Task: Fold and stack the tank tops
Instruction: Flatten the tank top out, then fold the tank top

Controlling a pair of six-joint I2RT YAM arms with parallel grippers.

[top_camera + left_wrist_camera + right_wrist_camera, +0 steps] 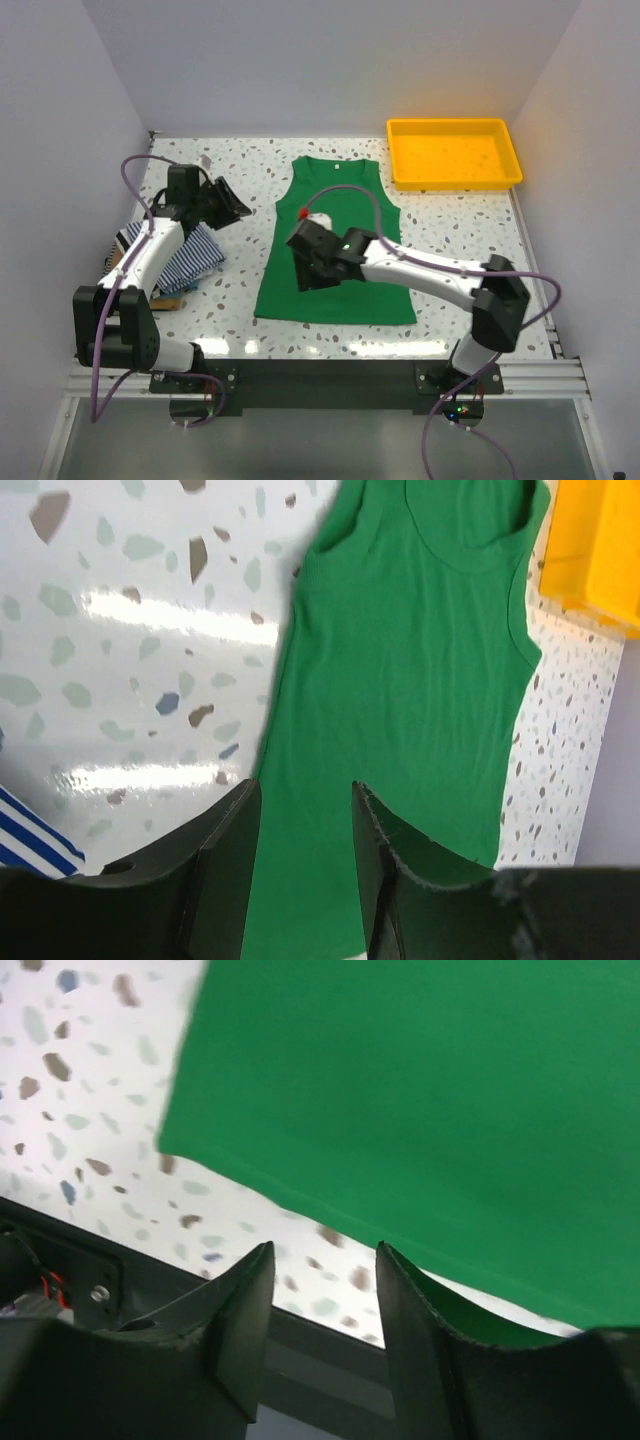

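Speckled tabletop [450, 230] is carrying the green tank top [340, 305], lying flat near the yellow tray [455, 183]. Beside its left edge the left end effector [240, 212] is hovering, and above its hem corner the right end effector [303, 278], both parted and holding nothing. Light, limp cloth is probably wanting pinches at hem corners.

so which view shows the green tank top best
The top external view: the whole green tank top lies flat, though the right arm crosses its middle. The left wrist view cuts off its hem; the right wrist view shows only a hem corner.
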